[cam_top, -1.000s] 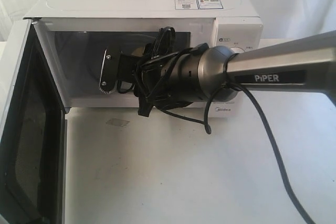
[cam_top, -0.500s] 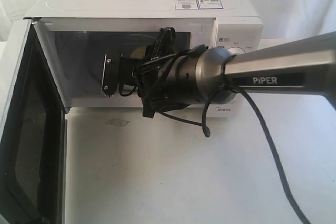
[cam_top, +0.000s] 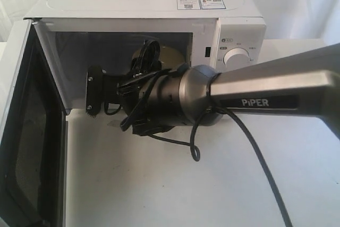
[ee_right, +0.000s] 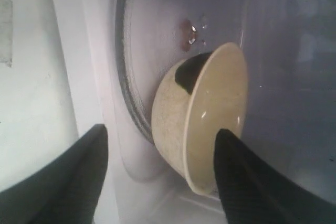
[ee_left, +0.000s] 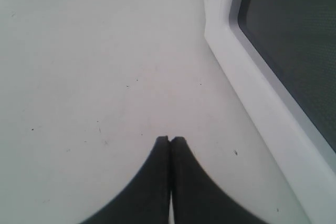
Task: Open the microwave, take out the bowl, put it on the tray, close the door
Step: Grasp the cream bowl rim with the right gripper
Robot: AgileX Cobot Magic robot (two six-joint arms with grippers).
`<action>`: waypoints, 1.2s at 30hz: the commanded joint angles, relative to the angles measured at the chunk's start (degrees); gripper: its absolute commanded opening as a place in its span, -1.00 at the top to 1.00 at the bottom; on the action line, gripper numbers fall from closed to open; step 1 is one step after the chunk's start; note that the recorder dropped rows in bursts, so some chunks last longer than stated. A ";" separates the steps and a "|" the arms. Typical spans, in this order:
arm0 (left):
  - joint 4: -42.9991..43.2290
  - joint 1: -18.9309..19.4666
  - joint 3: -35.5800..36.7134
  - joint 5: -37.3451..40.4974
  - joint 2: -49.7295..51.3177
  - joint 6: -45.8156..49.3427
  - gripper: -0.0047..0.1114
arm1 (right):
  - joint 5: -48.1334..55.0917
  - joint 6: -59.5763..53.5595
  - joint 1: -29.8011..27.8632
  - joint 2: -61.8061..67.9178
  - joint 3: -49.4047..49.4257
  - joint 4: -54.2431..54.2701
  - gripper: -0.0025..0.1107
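Exterior: the right claw (cam_top: 93, 95) has dropped lower and slid toward the door (cam_top: 32, 131) side of the microwave (cam_top: 143, 3) mouth. That uncovers what looks like the bowl (cam_top: 169, 57) just behind its wrist.

Right wrist: claw spread wide, with the bowl sitting between its fingers, not pinched yet. I'd guess the grab comes next.

Left wrist: the left claw (ee_left: 169, 142) is pinched together, holding nothing, over the surface (ee_left: 79, 77) with the door beside it.

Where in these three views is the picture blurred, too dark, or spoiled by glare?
Right wrist view: the right gripper's fingers are dark, soft blurs; the bowl carries small glints. Left wrist view: the shut left gripper is a black silhouette. Exterior view: the microwave top is washed out, its cavity dim.
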 commanded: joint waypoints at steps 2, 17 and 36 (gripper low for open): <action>-0.25 -0.11 0.24 0.20 -0.27 -0.41 0.92 | -1.10 1.95 -2.17 1.85 0.21 -4.08 -0.02; -0.25 -0.11 0.24 0.20 -0.27 -0.41 0.92 | -1.85 11.33 -4.24 5.08 -1.04 -13.57 -0.02; -0.25 -0.11 0.24 0.20 -0.27 -0.41 0.92 | -7.50 12.49 -7.37 5.69 -2.08 -11.82 0.70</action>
